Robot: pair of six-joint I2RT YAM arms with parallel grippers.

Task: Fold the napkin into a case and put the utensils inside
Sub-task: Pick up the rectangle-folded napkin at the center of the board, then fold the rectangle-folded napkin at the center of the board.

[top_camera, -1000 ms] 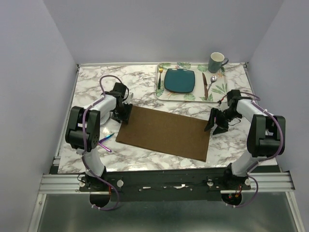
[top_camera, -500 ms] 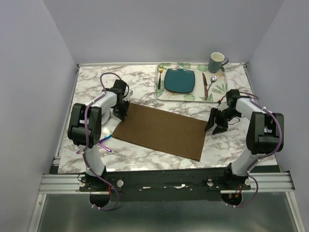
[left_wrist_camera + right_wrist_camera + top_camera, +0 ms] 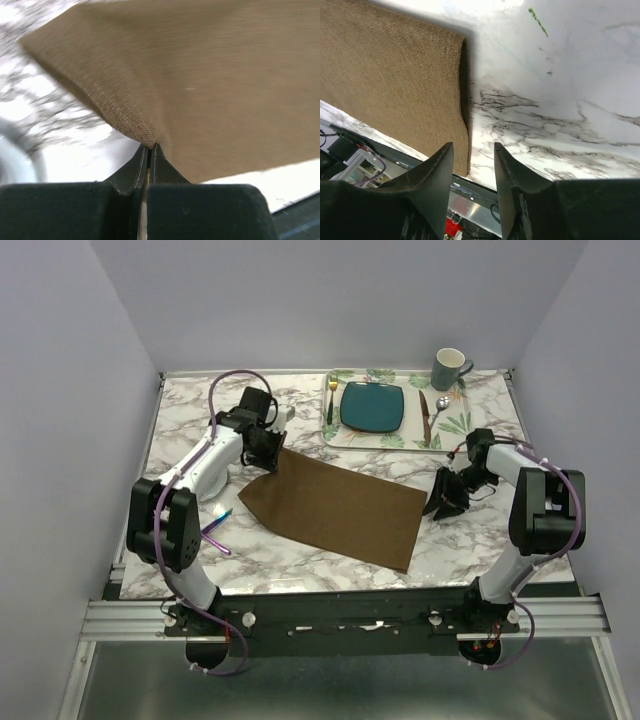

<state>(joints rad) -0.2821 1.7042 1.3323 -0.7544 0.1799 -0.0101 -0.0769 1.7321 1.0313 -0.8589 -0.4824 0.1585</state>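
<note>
Since the next bit of the fold depends on both ends of the cloth, what matters is how the napkin [image 3: 340, 505] sits between the two arms. It's a long brown rectangle on the marble table [image 3: 190, 410], with its long axis running left to right across the middle, tilted so the left end is farther back than the right. Each short end has its own arm right there, so neither has to reach.

The left gripper [image 3: 270, 445] is clamped tight on the middle of the left short edge. In its wrist view the jaws are pressed together with a pucker of napkin [image 3: 225, 75] pinched at the tips of the left gripper [image 3: 149, 147], and that edge sits up off the table.

The right gripper [image 3: 443, 498] is just beside the far-right corner, jaws apart with nothing in them. Looking down from its wrist, the short edge of the napkin [image 3: 395, 75] runs almost straight toward the gap in the right gripper [image 3: 472, 155], a touch toward the left finger — so I'd guess it needs a small nudge inward before it closes.

The utensils [image 3: 220, 543] are lying by the left arm, well outside the cloth, untouched — no case made yet.
</note>
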